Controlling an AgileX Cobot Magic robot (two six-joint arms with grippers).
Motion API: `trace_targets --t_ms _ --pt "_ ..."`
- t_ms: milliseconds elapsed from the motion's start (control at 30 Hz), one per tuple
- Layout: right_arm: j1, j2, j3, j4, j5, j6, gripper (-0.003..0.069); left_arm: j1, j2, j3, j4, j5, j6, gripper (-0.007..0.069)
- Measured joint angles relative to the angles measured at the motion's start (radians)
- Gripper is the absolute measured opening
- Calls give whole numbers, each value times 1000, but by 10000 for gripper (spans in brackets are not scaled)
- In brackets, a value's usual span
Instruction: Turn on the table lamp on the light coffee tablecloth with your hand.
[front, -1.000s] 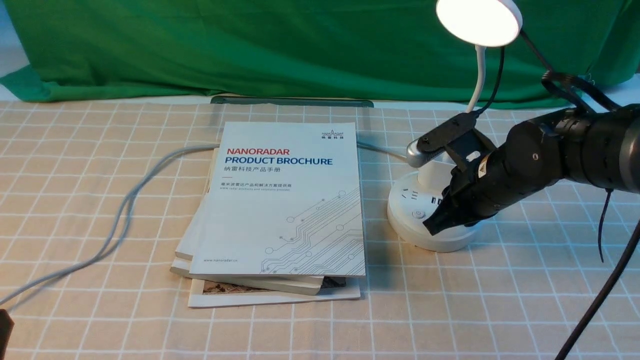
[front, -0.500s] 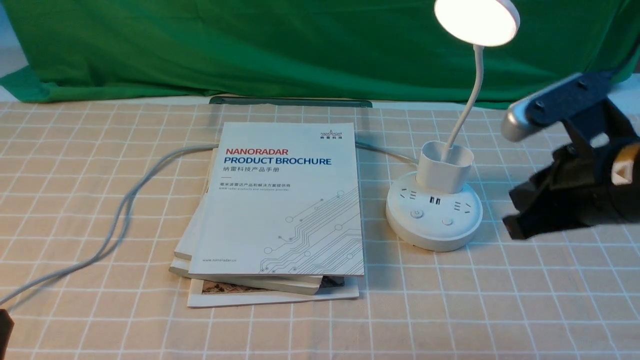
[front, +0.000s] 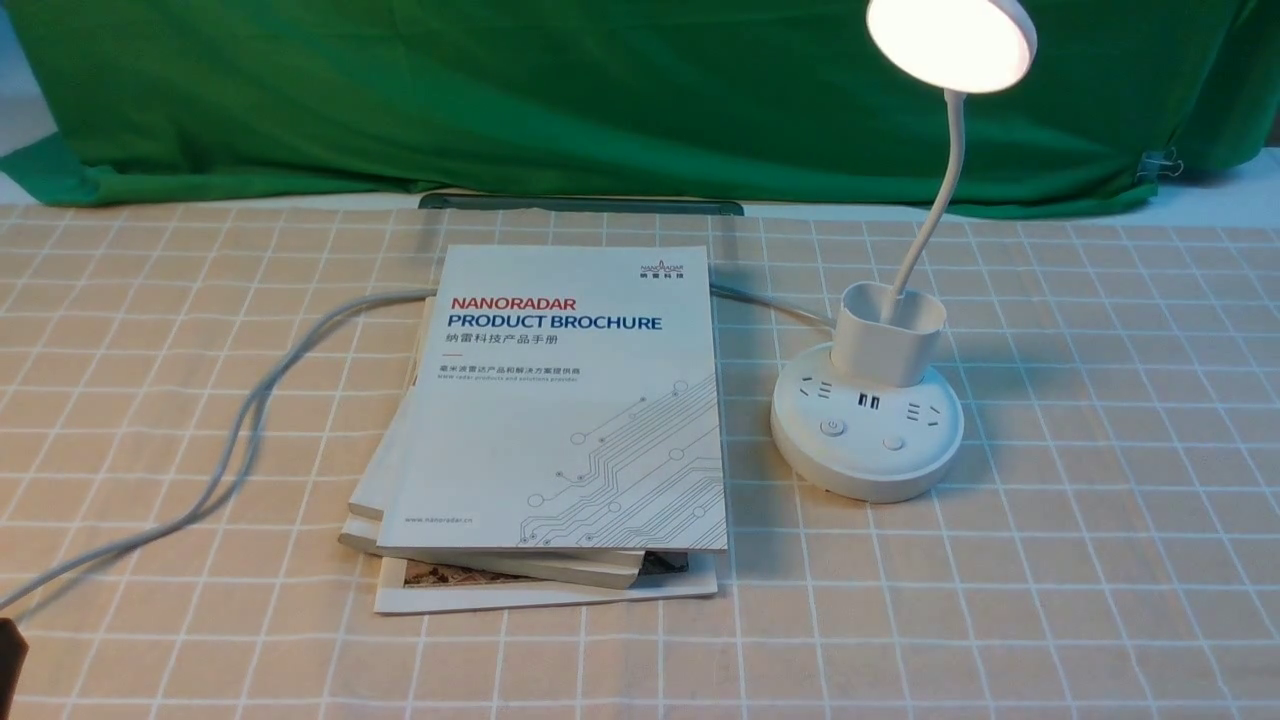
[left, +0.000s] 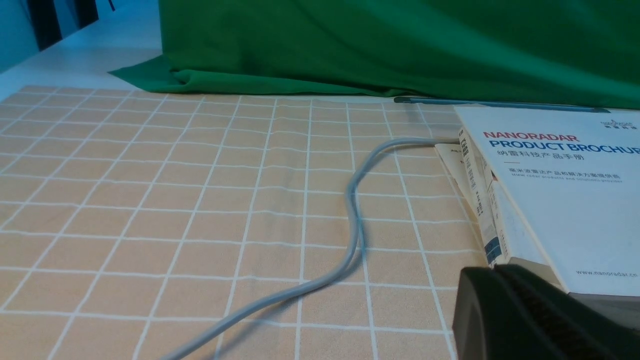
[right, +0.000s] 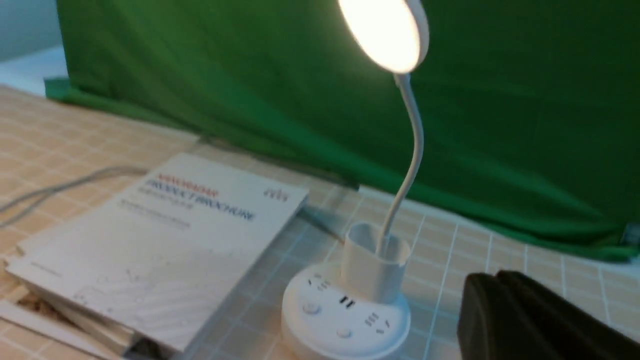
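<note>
The white table lamp (front: 868, 430) stands on the light coffee tablecloth (front: 1100, 500), right of centre, and its round head (front: 950, 45) glows. Nothing touches its round base with sockets and buttons. The hand, my right gripper (right: 492, 281), is out of the front view. In the right wrist view its dark fingers lie together, shut on nothing, a short way off the lamp base (right: 345, 320). My left gripper (left: 492, 272) is shut and empty, well above the cloth at the near left, away from the brochure stack (left: 560, 200).
A stack of brochures (front: 570, 400) lies left of the lamp. A grey cable (front: 250, 420) runs from under the stack across the cloth to the near left. A green backdrop cloth (front: 500, 100) hangs behind, with a dark strip (front: 580, 203) at its foot.
My right arm has drawn back to the right, away from the lamp base, and left the front view. The lamp head stays lit throughout.
</note>
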Motion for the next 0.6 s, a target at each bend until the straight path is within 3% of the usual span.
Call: trace_targets --t_ms 167,467,600 --pt "0 -105 87 0 -35 -16 68 0 0 0 0 0 0 21" --pt "-10 -163 377 0 -400 -4 97 0 0 0 0 0 0 21" --pt "-141 -190 467 0 -441 34 113 0 0 0 0 0 0 21"
